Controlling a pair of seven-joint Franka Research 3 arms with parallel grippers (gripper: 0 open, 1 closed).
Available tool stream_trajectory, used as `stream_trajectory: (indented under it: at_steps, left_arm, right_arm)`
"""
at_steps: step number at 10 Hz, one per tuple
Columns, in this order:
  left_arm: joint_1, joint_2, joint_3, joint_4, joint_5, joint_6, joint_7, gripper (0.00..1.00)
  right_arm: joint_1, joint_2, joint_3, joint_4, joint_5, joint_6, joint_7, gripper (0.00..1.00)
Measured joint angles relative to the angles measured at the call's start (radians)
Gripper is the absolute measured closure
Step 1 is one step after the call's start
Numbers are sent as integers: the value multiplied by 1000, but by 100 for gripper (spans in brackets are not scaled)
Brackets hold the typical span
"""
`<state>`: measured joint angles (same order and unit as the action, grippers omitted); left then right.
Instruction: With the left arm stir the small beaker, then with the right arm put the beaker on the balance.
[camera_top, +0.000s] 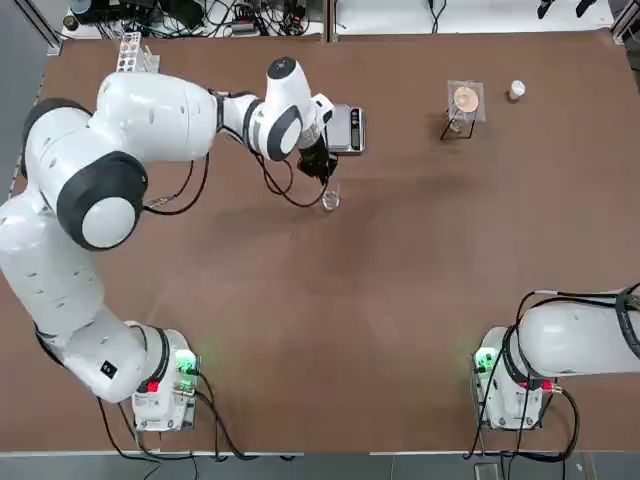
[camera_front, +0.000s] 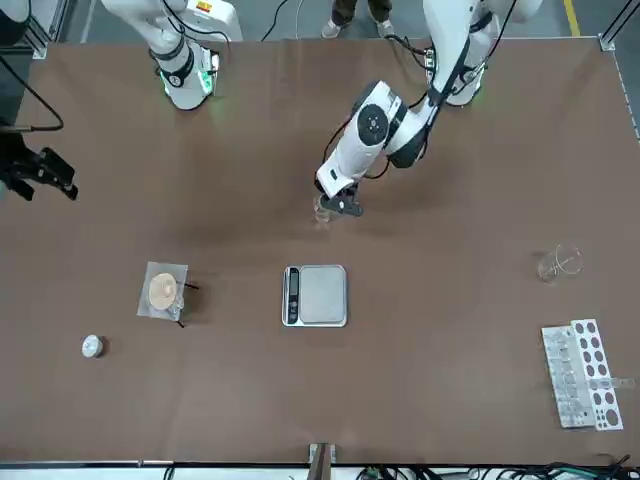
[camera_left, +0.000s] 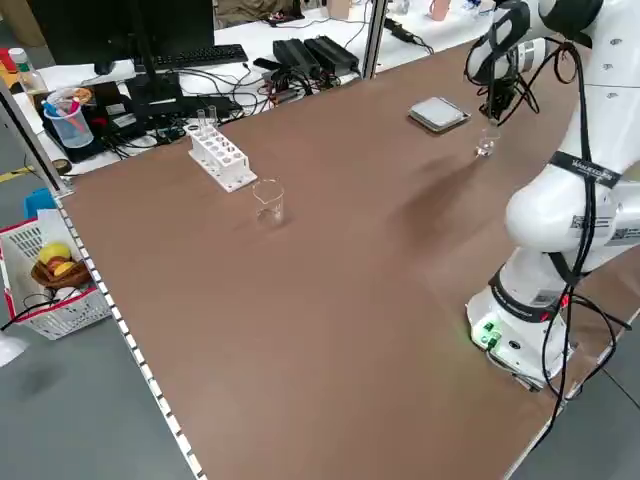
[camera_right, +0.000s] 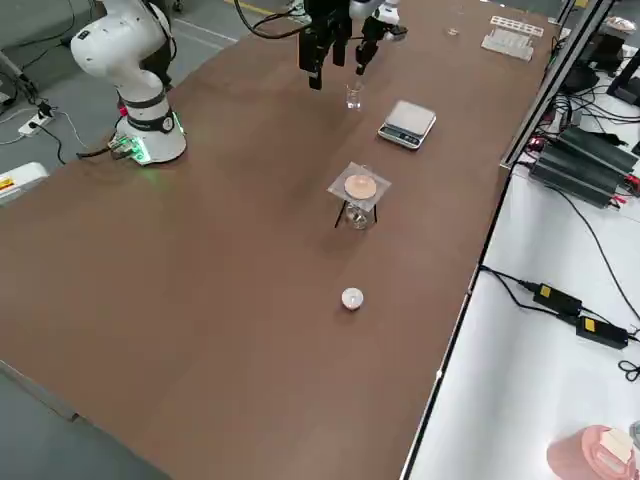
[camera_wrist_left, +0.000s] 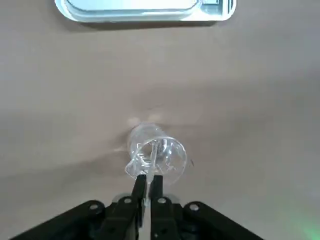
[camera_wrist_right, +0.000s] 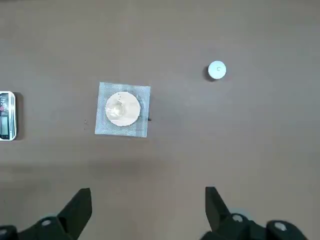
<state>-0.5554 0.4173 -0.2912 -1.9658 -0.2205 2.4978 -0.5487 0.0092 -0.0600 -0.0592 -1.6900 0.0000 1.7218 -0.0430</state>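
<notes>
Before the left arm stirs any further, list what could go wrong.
1. The left gripper holds a thin stirring rod inside the small beaker; a wide sweep could tip this unsupported glass.
2. The balance sits close by, so a knocked beaker might slide into it.

A brown surface (camera_top: 400, 300) is observed. The balance (camera_top: 345, 129) lies on it, with the small beaker (camera_top: 330, 199) just beside. A mesh-topped stand (camera_top: 464, 105), white cap (camera_top: 516, 90), larger beaker (camera_front: 560, 263) and tube rack (camera_front: 580, 372) rest well apart from the balance.
</notes>
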Motion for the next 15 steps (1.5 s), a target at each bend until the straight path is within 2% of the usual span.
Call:
stream_trajectory:
  at_steps: [2, 5, 9, 15]
  left_arm:
    - [-5, 0, -1, 10, 43, 0, -69, 93]
    - [-43, 0, -1, 14, 55, 0, -130, 93]
    - [-78, -1, -1, 14, 192, 0, -262, 93]
    - [-80, 0, 1, 46, 201, -32, -288, 93]
  right_arm:
    - [0, -1, 0, 0, 0, 0, 0, 0]
    - [0, -1, 2, 0, 0, -1, 0, 0]
    - [0, -1, 3, 2, 0, -1, -1, 0]
    - [0, -3, 9, 7, 0, -1, -1, 0]
